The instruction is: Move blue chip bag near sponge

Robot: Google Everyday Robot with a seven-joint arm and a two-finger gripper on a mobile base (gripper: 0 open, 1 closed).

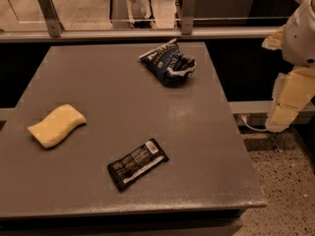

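The blue chip bag [168,62] lies crumpled on the far right part of the grey table [197,132], dark blue with white lettering. The pale yellow sponge [56,126] lies at the table's left side, far from the bag. My gripper [284,113] hangs at the right edge of the view, off the table's right side and well apart from the bag, below the white arm [301,31]. It holds nothing that I can see.
A flat black bar wrapper [137,163] with a white barcode lies near the table's front, between sponge and bag. A metal rail [147,33] runs behind the table. Speckled floor [285,191] lies to the right.
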